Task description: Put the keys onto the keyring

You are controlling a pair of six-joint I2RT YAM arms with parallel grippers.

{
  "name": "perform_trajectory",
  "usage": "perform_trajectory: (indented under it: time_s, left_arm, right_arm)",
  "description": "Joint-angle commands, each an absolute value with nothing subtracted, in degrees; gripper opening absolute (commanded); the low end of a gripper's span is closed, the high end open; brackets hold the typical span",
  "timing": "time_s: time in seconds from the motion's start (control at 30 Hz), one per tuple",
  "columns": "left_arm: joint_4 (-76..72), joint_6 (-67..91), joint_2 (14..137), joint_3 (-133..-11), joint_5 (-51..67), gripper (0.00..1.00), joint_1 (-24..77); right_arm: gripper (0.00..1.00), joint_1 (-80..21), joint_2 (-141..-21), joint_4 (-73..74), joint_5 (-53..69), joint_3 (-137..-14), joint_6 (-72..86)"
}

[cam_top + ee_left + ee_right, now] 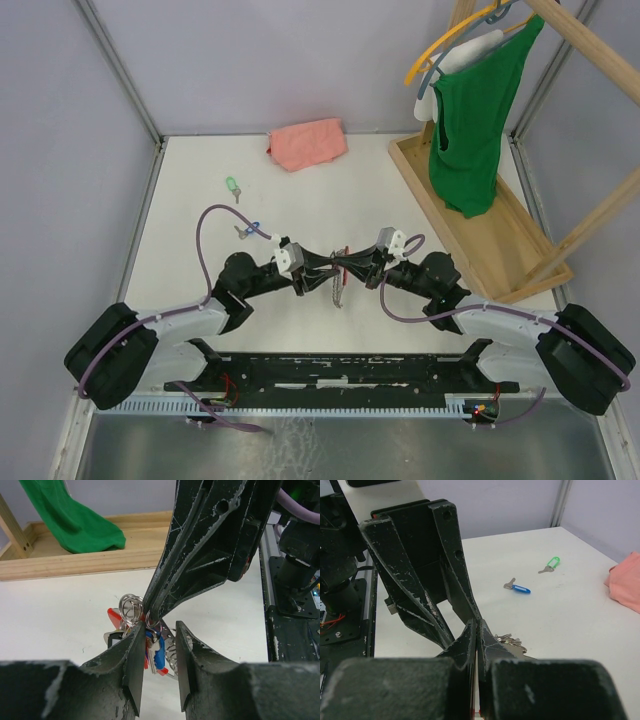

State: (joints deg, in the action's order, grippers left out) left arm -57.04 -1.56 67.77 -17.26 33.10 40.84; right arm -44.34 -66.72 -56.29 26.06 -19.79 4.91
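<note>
Two remain loose: blue key and green key, well apart from the keyring. Your right gripper is pressed together at it, left gripper half-spread, hold unclear; tug unevenly and it drops.

Tabletop passage lies ahead between the loose keys and the wooden tray with green garment.

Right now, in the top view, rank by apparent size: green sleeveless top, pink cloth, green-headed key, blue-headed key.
1. green sleeveless top, hanging nearer the camera, yet clearly largest
2. pink cloth
3. green-headed key and blue-headed key: both tiny and alike, so I won't rank them
</note>
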Motion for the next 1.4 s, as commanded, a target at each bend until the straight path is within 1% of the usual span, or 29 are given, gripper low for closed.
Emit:
perform_trajectory:
  time_s: [0.0, 0.1, 0.2, 0.3, 0.37, 0.4, 0.5, 0.6, 0.7, 0.8, 0.87, 0.97, 1.07, 1.23, 1.37]
  left_arm:
    - [-58.89, 2.82, 68.87, -20.33, 32.31, 0.37, 40.43]
    - [-58.95, 3.43, 69.64, -20.39, 32.45, 0.34, 40.43]
    - [-57.32, 3.20, 69.62, -20.62, 31.81, 0.26, 40.36]
    - [-55.38, 2.79, 69.48, -21.36, 31.32, 0.14, 40.37]
    - [-53.60, 2.01, 69.36, -21.79, 31.23, 0.04, 40.36]
    - [-52.32, 1.28, 69.08, -22.09, 31.02, 0.03, 40.40]
    - [-46.87, -1.50, 67.58, -23.36, 30.58, 0.03, 40.48]
    - [-39.18, -5.42, 64.99, -25.29, 29.67, 0.03, 40.62]
    - [-29.86, -10.33, 62.68, -27.60, 26.94, 0.03, 41.77]
    - [-21.74, -15.77, 61.30, -30.18, 22.60, 0.03, 44.17]
    - [-16.97, -19.01, 60.93, -32.11, 19.76, 0.03, 46.15]
    - [-11.99, -21.78, 61.04, -34.74, 14.73, 0.03, 48.40]
    - [-10.12, -22.76, 61.12, -36.21, 12.37, 0.03, 49.43]
    - [-9.24, -23.36, 61.65, -37.38, 10.75, 0.03, 50.60]
    - [-9.23, -23.38, 62.36, -38.00, 10.72, 0.03, 51.18]
  right_arm:
    - [0.01, -44.21, -67.28, -62.11, 27.29, -20.68, 6.28]
    - [0.01, -44.25, -67.30, -62.25, 27.40, -20.62, 6.38]
    - [0.01, -44.22, -66.99, -62.00, 27.50, -20.57, 6.38]
    - [0.01, -44.21, -66.07, -60.92, 27.10, -20.55, 6.28]
    - [0.01, -44.21, -65.07, -58.86, 27.11, -20.77, 5.95]
    - [0.03, -44.21, -64.36, -57.45, 27.22, -20.82, 5.67]
    - [0.10, -44.17, -60.94, -49.19, 27.44, -21.76, 3.10]
    - [0.20, -44.25, -56.40, -32.71, 27.40, -24.92, -1.92]
    - [0.27, -44.21, -52.34, -18.23, 25.77, -29.12, -8.03]
    - [0.33, -44.21, -51.85, -3.56, 25.48, -35.83, -14.18]
    - [0.36, -44.22, -53.02, 2.75, 25.91, -39.10, -16.98]
    - [0.37, -44.21, -55.37, 5.79, 27.20, -41.77, -19.15]
    - [0.37, -44.21, -57.42, 4.05, 28.51, -42.10, -20.04]
    - [0.37, -44.22, -60.94, 2.24, 30.21, -42.94, -20.37]
    - [0.37, -44.34, -62.83, -2.71, 31.57, -41.61, -19.40]
